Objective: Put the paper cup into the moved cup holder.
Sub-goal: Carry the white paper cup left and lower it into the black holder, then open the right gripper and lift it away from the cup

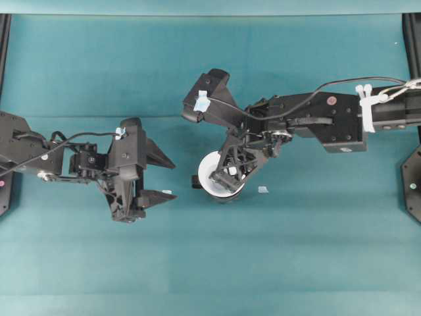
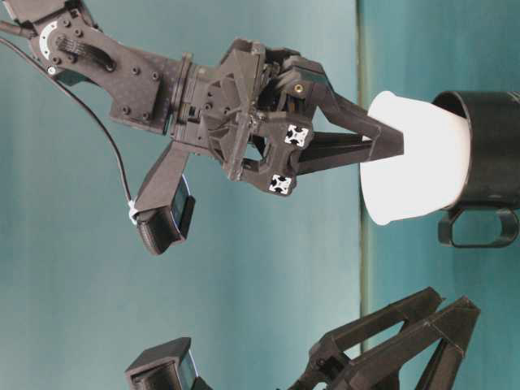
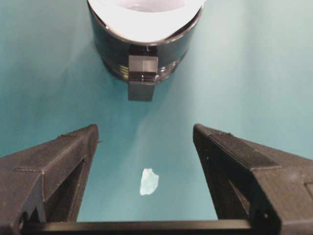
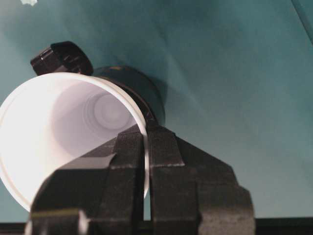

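Observation:
The white paper cup (image 2: 414, 162) has its lower end inside the glossy black cup holder (image 2: 494, 138) and leans a little, with most of its wall still above the holder's rim. My right gripper (image 4: 145, 131) is shut on the cup's rim, one finger inside the cup (image 4: 68, 122) and one outside. Behind the cup in the right wrist view are the holder (image 4: 144, 90) and its handle (image 4: 61, 58). From overhead the cup (image 1: 212, 172) sits under my right gripper (image 1: 230, 172). My left gripper (image 1: 173, 179) stands open and holds nothing, left of the cup. The holder's handle (image 3: 142, 73) faces it.
A small pale scrap (image 3: 148, 181) lies on the teal cloth between the left fingers. Another scrap (image 1: 262, 189) lies just right of the cup. Black frame rails (image 1: 413, 39) run along both side edges of the table.

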You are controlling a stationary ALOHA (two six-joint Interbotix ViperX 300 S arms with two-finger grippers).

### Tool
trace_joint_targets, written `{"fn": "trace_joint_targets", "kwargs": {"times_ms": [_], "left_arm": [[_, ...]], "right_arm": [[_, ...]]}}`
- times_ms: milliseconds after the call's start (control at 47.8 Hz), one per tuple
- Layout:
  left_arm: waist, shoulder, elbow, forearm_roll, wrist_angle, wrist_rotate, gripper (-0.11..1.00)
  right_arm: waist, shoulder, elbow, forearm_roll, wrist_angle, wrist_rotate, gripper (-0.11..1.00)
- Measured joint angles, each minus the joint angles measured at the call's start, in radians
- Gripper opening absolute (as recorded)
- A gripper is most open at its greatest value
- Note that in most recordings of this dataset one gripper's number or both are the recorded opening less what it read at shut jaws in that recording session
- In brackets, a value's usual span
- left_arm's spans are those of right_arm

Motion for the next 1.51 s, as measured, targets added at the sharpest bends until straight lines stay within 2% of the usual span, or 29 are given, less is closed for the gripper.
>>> {"fn": "trace_joint_targets", "kwargs": {"times_ms": [147, 314, 461, 607, 691, 1089, 1508], "left_arm": [[0.0, 0.002, 0.0, -0.002, 0.0, 0.0, 0.83], [0.0, 0.0, 0.002, 0.0, 0.0, -0.002, 0.83], [0.0, 0.0, 0.002, -0.002, 0.0, 0.0, 0.83], [0.0, 0.0, 0.0, -0.002, 0.0, 0.0, 0.83], [0.0, 0.002, 0.0, -0.002, 0.0, 0.0, 0.83], [0.0, 0.0, 0.002, 0.0, 0.0, 0.0, 0.83], [0.0, 0.0, 0.0, -0.002, 0.0, 0.0, 0.83]], "right_arm": [[0.002, 0.0, 0.009, 0.002, 0.002, -0.002, 0.02], [0.0, -0.003, 0.028, 0.002, -0.002, -0.002, 0.12], [0.002, -0.008, 0.035, 0.003, -0.017, -0.002, 0.4], [0.002, -0.011, 0.035, 0.005, -0.035, -0.002, 0.79], [0.003, -0.014, 0.037, 0.003, -0.038, -0.002, 0.9], [0.003, -0.055, 0.064, 0.003, -0.066, -0.002, 0.88], [0.026, -0.152, 0.175, 0.0, -0.221, -0.003, 0.88]]}}
